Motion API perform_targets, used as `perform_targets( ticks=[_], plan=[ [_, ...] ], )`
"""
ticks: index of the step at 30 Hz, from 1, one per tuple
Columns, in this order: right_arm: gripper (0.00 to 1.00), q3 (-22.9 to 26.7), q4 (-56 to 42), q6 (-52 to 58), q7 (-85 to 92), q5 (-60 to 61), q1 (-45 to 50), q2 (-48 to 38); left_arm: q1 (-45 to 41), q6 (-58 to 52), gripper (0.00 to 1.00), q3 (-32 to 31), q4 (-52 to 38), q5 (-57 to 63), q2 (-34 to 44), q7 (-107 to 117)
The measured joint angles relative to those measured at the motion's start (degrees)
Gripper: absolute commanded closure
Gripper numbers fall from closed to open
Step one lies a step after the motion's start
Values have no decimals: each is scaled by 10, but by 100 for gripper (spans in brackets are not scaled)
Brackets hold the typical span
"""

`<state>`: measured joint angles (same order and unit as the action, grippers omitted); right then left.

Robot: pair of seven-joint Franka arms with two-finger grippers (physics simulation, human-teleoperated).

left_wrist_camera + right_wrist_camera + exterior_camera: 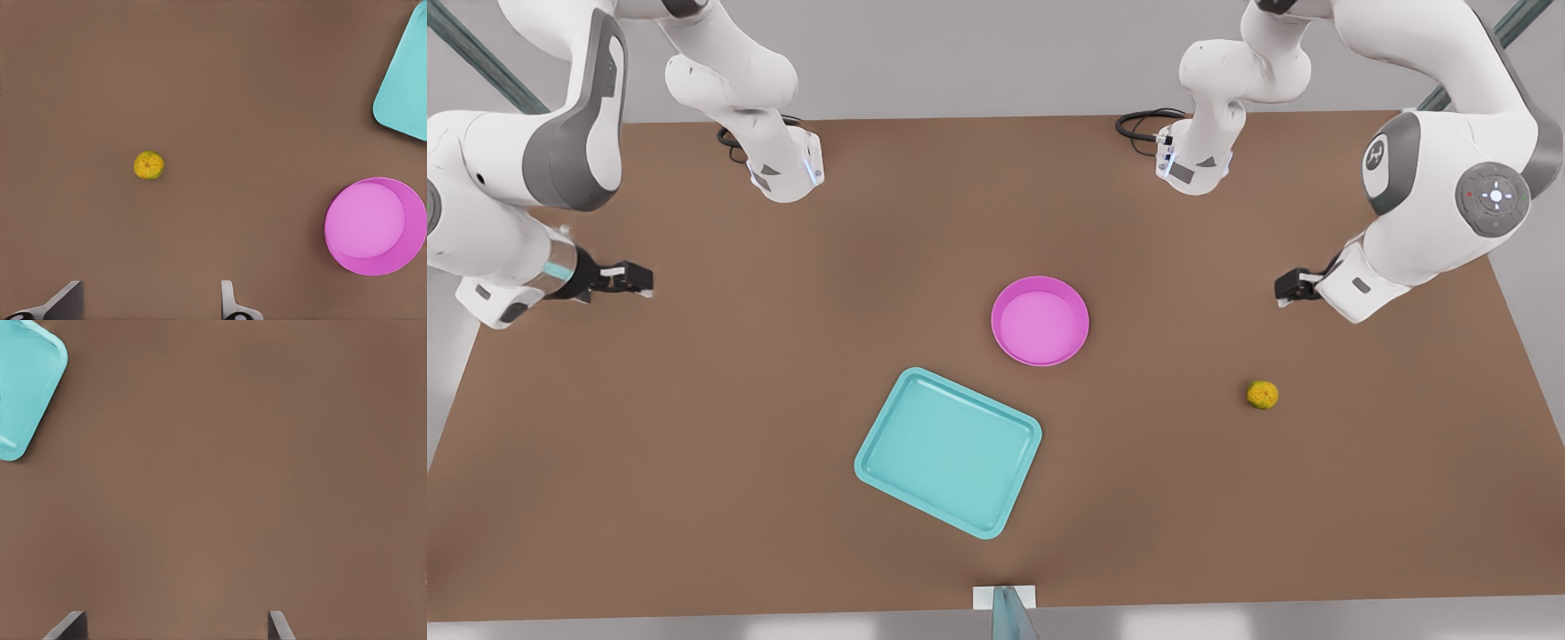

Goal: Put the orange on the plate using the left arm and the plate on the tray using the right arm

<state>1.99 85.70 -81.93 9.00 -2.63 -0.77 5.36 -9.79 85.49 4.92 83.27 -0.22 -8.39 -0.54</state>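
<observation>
The orange (1262, 395) sits alone on the brown table (694, 444), toward the front view's right, well apart from everything else. The pink plate (1040, 321) rests near the middle of the table, empty, and the teal tray (949, 452) lies just beside it toward the near edge, turned at an angle, not touching it. The left gripper (1288, 286) hangs over the table at the front view's right, near the orange but clear of it, fingers (67, 301) spread wide and holding nothing. Over at the front view's left, the right gripper (639, 279) hovers well away from the plate, its fingers (70, 625) parted too, empty.
</observation>
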Motion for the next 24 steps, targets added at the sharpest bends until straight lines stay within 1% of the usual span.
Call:
perform_targets(
  ticks=[2, 5, 9, 12, 17, 20, 24],
  plan=[
    [0, 0, 1, -26, 4, 0, 1, 0, 0, 8, 0, 2, 0, 3, -13, 2],
    [0, 2, -1, -53, 10, 0, 2, 7, 15, 40, 0, 4, 15, 12, -98, 4],
    [0, 2, -1, -72, 16, 4, -5, 12, 48, 187, 0, 12, 138, 16, -168, -2],
    [0, 2, 0, -79, 19, 9, -10, 14, 61, 272, 0, 15, 159, 16, -193, -9],
    [0, 3, 1, -84, 23, 13, -10, 16, 64, 366, 0, 16, 169, 14, -226, -18],
    [0, 3, 2, -86, 25, 14, -11, 17, 64, 401, 0, 16, 173, 13, -238, -23],
    [0, 3, 2, -87, 27, 15, -11, 17, 65, 422, 0, 16, 188, 13, -247, -30]
  ],
)
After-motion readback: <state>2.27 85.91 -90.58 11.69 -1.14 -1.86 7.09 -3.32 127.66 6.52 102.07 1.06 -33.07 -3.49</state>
